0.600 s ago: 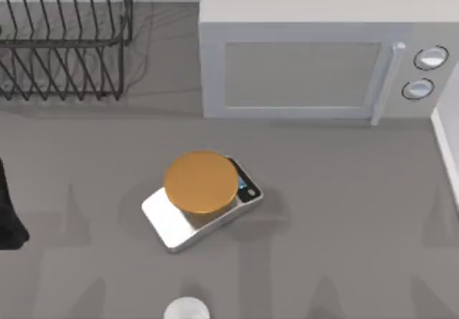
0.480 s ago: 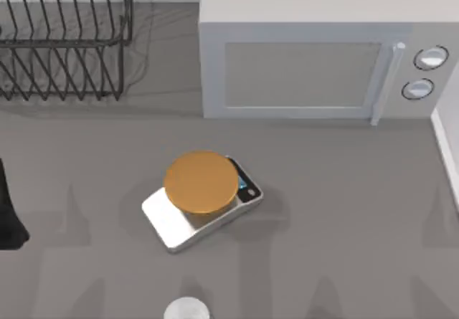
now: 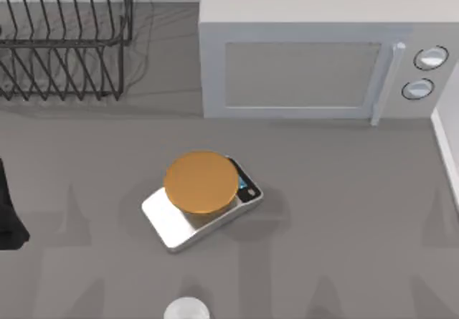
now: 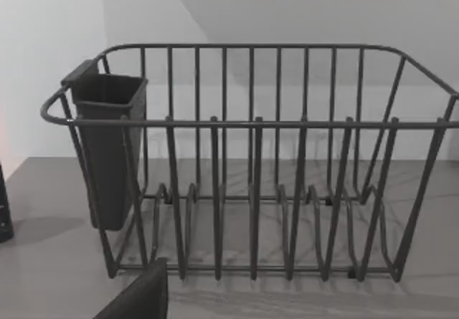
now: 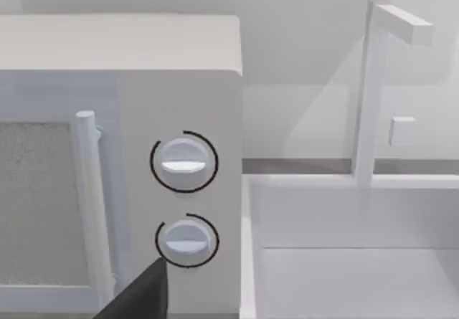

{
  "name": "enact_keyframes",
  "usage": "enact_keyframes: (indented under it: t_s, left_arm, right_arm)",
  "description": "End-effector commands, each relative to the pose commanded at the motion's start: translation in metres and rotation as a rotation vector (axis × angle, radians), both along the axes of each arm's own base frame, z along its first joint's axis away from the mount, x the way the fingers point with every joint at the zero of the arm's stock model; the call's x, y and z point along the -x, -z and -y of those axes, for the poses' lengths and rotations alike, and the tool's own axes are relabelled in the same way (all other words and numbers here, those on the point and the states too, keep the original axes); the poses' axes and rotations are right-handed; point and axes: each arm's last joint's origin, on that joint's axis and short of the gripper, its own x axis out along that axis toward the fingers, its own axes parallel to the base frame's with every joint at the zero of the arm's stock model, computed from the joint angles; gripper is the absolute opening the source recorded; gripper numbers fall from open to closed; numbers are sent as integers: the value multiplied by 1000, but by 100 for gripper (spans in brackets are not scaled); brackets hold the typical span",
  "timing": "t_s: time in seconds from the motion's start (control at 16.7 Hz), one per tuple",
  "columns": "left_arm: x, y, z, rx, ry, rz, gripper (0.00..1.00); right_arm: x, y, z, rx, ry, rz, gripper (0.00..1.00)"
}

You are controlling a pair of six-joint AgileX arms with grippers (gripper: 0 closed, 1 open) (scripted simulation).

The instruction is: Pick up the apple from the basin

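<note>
Two large things stand far: a white microwave (image 3: 308, 61) at centre-right and a wire dish rack (image 3: 64, 39) far left. Right of the microwave is the basin (image 5: 344, 262). Mid-table sits a scale (image 3: 193, 215) bearing an orange disc (image 3: 201, 183). For the left gripper (image 4: 136, 297) and right gripper (image 5: 140, 294), apart or together, I cannot tell, nor where the apple lies.

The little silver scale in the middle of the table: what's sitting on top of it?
A flat round orange disc lies on the scale, covering most of its platform. The scale's small display peeks out beside the disc. Whatever is under the disc is hidden.
</note>
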Motion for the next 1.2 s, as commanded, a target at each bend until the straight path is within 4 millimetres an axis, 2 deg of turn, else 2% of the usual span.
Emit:
enact_keyframes:
  t_s: [0.84, 1.02, 1.2]
  left_arm:
    - [0, 0, 0, 0, 0, 0, 100]
    - [0, 0, 0, 0, 0, 0, 100]
    - [0, 0, 0, 0, 0, 0, 100]
  right_arm:
    - [0, 0, 0, 0, 0, 0, 100]
    - [-1, -10, 2, 14, 15, -47, 100]
    - [-7, -32, 5, 44, 45, -171, 100]
